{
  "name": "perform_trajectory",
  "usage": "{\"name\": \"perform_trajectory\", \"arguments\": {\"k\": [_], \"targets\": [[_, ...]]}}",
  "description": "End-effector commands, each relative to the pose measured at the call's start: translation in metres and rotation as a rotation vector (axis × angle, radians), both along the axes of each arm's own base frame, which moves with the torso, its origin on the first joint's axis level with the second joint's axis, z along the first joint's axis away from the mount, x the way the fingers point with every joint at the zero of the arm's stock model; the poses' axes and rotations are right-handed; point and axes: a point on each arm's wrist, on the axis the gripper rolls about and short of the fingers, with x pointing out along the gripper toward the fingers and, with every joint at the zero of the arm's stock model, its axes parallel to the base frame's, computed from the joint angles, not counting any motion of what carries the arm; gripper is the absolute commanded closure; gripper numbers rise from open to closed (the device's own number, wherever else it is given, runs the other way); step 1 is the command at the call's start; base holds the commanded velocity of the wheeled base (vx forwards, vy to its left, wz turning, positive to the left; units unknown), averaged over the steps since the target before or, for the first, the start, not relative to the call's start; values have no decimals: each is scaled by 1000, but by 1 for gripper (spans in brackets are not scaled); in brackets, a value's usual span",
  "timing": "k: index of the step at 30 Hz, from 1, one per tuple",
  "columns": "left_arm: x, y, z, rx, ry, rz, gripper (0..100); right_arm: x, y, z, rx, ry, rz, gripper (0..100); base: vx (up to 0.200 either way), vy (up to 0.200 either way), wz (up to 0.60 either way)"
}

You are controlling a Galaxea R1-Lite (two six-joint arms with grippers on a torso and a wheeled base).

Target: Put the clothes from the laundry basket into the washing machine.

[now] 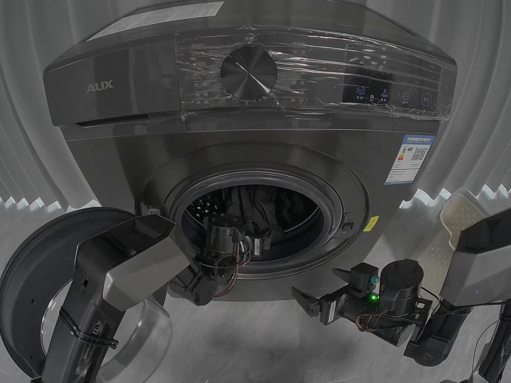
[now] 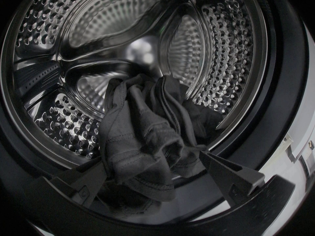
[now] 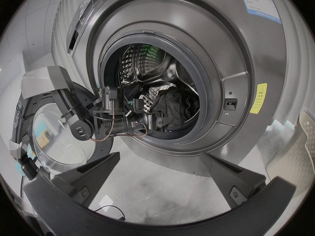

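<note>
Two hands: both are seen before the washing machine (image 1: 133, 155); the left hand (image 2: 159, 177) is placed at the mouth of the drum (image 2: 98, 27), while the right hand (image 3: 164, 177) is held outside, lower than the opening and to its right.
Left hand: its fingers (image 2: 229, 176) are spread wide apart and nothing is clamped. The dark garment (image 2: 141, 138) is seen between them; whether they are touched by it cannot be told.
Right hand: its fingers (image 3: 231, 181) are likewise held apart and nothing is carried. It is pointed towards the machine's front, above the floor (image 1: 255, 341).
Clothes: one dark garment is bunched in a crumpled heap at the bottom front of the drum, just inside the door seal (image 2: 282, 82). Its nearest fold is seen against the lower part of that seal.
Drum: a perforated steel wall is shown, lit from within, with the garment resting on its lower side.
Door: the door (image 1: 32, 283) is swung fully open at the machine's left, beside the left arm, with its glass bowl (image 1: 143, 336) turned outward.
Laundry basket: the pale perforated wall of the laundry basket (image 1: 458, 224) is seen at the machine's right, near the right arm; its contents cannot be told.
Machine front: a round dial (image 1: 248, 73) is set in the middle of the control panel (image 1: 319, 81), which is covered in clear film. A blue-and-white label (image 1: 412, 158) is stuck at the upper right, and a small yellow sticker (image 1: 371, 223) just right of the opening.
Background: pleated curtains (image 1: 479, 27) are hung behind the machine.
</note>
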Motion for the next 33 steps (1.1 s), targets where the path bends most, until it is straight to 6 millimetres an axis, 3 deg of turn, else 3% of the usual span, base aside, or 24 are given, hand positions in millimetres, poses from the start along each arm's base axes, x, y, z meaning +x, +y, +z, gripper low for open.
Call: {"name": "perform_trajectory", "arguments": {"k": [1,5,6,14,20,33], "targets": [[4,1,-21,29,20,1,0,0,0,0,1,-2,0,0,0,0,0],[8,-2,-25,24,12,1,0,0,0,0,1,-2,0,0,0,0,0],[9,-3,-24,20,9,0,100,0,1,1,2,-3,2,0,0,0,0],[23,-13,0,-45,-82,4,100,0,1,1,2,-3,3,0,0,0,0],[50,-18,26,-124,-224,50,100,-1,2,2,5,-6,8,0,0,0,0],[77,-15,40,-153,-295,91,100,-1,1,2,6,-8,5,0,0,0,0]]}}
